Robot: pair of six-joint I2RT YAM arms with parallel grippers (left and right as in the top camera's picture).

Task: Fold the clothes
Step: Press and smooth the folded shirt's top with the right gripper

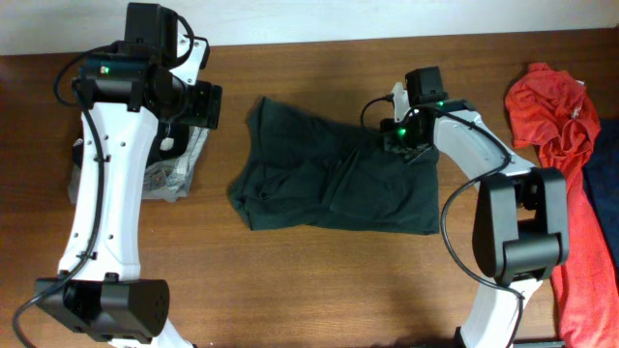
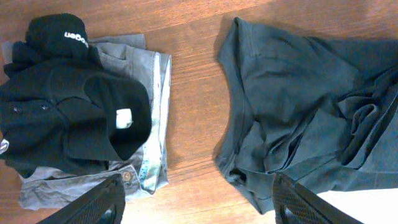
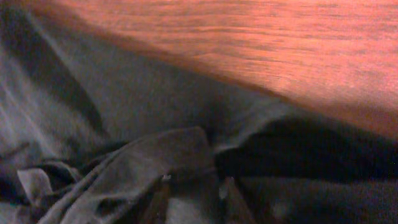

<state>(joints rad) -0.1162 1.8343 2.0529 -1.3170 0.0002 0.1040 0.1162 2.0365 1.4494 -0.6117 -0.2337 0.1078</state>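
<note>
- T-shirt (image 1: 334, 179): dark greenish-black, lying near the middle of the tabletop (image 1: 309, 280). It is spread out but rumpled, with creases running across it and loose folds gathered toward its upper right part. In the left wrist view the T-shirt (image 2: 292, 106) fills the right half, its curved edge against bare wood.
- Right gripper (image 1: 406, 145): low over the upper right part of the T-shirt. In the blurred right wrist view its fingers (image 3: 158, 202) stand close together with a raised ridge of the T-shirt (image 3: 155, 155) between them, so it appears clenched on the cloth. Bare tabletop (image 3: 261, 43) shows beyond the hem.
- Left gripper (image 1: 198, 104): up at the far left of the tabletop, well apart from the T-shirt. In its own view the left gripper (image 2: 202, 208) is released, its fingers (image 2: 102, 202) spread wide at the bottom edge, their tips over cloth.
- Black polo shirt (image 2: 68, 118): buttoned placket, white label at the collar, lying on top of a pile at the left.
- Grey garment (image 2: 143, 87): beneath the black polo shirt, with pale stitched edging along its right side.
- Black item with white lettering (image 2: 65, 34): at the far end of the same pile; the lettering is too small to read surely.
- Red garment (image 1: 561, 126): crumpled along the right edge of the tabletop, well apart from the T-shirt.
</note>
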